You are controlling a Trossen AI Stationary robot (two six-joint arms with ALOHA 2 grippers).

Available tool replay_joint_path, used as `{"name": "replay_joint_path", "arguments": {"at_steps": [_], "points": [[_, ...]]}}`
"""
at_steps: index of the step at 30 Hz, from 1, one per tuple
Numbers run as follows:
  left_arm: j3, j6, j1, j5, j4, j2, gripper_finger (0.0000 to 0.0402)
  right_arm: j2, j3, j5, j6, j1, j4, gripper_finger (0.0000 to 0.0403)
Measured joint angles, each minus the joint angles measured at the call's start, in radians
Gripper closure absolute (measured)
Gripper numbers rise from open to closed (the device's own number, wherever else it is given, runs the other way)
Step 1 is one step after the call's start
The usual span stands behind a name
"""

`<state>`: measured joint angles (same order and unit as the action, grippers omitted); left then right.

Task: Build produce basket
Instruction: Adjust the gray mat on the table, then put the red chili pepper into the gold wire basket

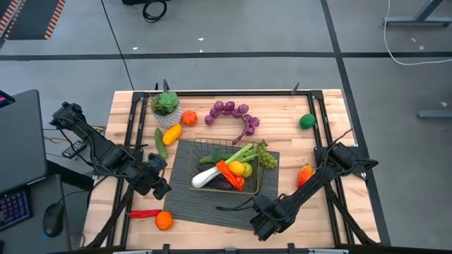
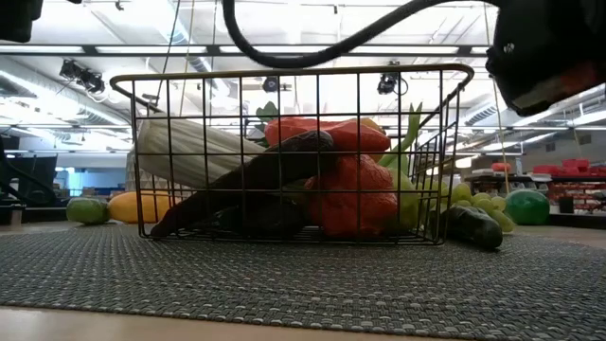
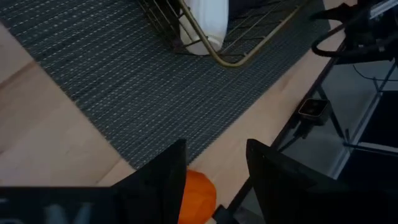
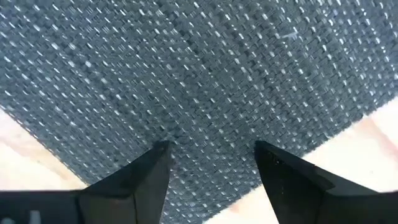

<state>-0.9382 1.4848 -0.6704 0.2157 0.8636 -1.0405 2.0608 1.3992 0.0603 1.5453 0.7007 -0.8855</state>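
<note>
The brass wire basket [image 1: 205,141] stands on the dark ribbed mat [image 1: 183,201]. It holds a white-green leek [image 1: 206,176], an orange carrot [image 1: 227,173], a yellow fruit [image 1: 236,168] and a dark eggplant [image 2: 246,185]; green grapes [image 1: 267,158] lie beside it. My left gripper [image 1: 159,185] is open and empty over the mat's left edge. An orange [image 3: 199,193] lies on the table beyond it, apart from the fingers. My right gripper [image 1: 261,224] is open and empty over the mat's near edge [image 4: 205,74].
Loose on the table are an orange [image 1: 164,220], a red pepper [image 1: 145,212], a yellow fruit [image 1: 171,134], a green vegetable [image 1: 161,143], another orange [image 1: 188,118], purple grapes [image 1: 233,116], a green fruit [image 1: 306,121] and an orange pepper [image 1: 304,175]. A potted succulent [image 1: 167,107] stands far left.
</note>
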Motion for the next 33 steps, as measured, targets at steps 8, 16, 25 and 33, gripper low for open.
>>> {"name": "replay_joint_path", "arguments": {"at_steps": [8, 16, 25, 33], "points": [[0.0, 0.053, 0.0, 0.0, 0.0, 0.0, 0.023, -0.007, -0.049, -0.005, -0.109, -0.009, -0.004, 0.0161], [0.0, 0.083, 0.0, 0.0, -0.006, 0.0, 0.023, -0.004, -0.051, 0.018, -0.137, -0.033, -0.096, 0.0161], [0.0, 0.084, 0.0, 0.0, -0.019, 0.0, 0.023, -0.008, -0.045, 0.006, -0.129, -0.048, -0.117, 0.0161], [-0.026, 0.008, 0.0, -0.1, -0.079, 0.0, 0.023, -0.152, -0.043, 0.055, -0.03, -0.028, -0.19, 0.0161]]}}
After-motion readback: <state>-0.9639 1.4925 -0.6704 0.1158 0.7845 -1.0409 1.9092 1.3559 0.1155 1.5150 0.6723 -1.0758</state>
